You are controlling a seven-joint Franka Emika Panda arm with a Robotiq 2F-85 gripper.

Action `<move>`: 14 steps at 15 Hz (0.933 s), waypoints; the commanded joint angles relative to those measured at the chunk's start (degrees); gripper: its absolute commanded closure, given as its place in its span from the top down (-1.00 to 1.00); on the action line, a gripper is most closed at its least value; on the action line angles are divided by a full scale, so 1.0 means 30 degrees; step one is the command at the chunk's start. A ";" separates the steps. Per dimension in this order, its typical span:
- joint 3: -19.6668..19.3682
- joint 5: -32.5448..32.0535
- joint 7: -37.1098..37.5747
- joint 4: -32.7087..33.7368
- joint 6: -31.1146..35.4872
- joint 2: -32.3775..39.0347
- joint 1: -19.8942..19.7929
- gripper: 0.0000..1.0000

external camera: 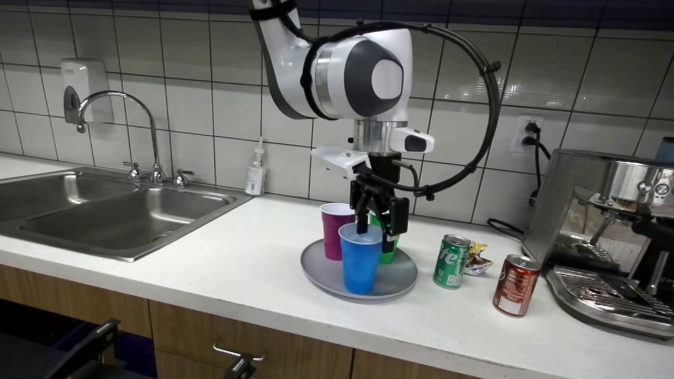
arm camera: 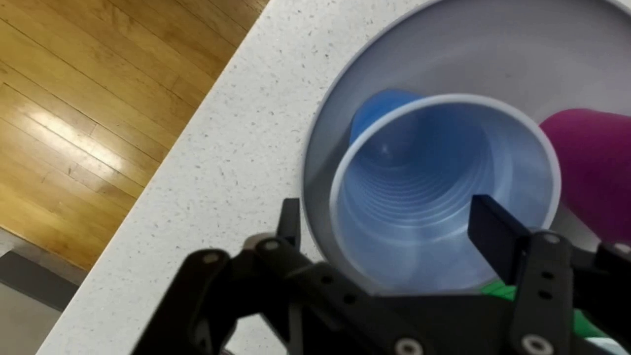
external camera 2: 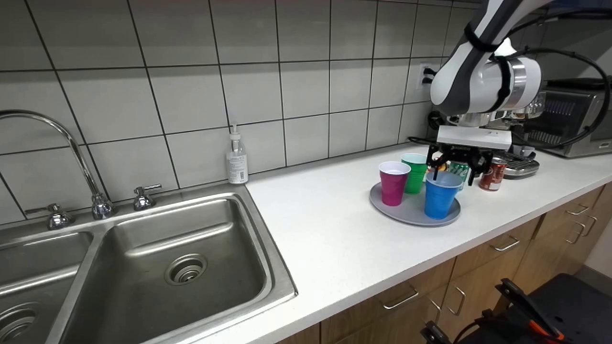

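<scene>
A red can (external camera: 516, 287) stands just beside an espresso machine (external camera: 621, 184), a pump bottle (external camera 2: 237, 165) beside a sink (external camera 2: 143, 277).

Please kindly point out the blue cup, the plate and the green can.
Blue cup (external camera: 361, 264), in an exterior view: outer wall.
Plate (arm camera: 473, 61), in the wrist view: bare surface.
Green can (external camera: 452, 263), in an exterior view: printed side.

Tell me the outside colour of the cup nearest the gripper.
Blue: the cup shows its outside best in an exterior view.
</scene>
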 commanded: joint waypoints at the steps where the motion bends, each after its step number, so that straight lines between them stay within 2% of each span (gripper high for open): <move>1: -0.0408 -0.0029 0.0132 -0.0574 0.0187 -0.0996 0.0343 1.00; 6: -0.0695 -0.0695 0.0318 -0.1698 0.0599 -0.2352 0.0385 1.00; 11: -0.0693 -0.1937 0.0038 -0.3691 0.0609 -0.4756 0.0055 1.00; 14: -0.0348 -0.4246 0.0141 -0.5261 0.0298 -0.6284 -0.0345 1.00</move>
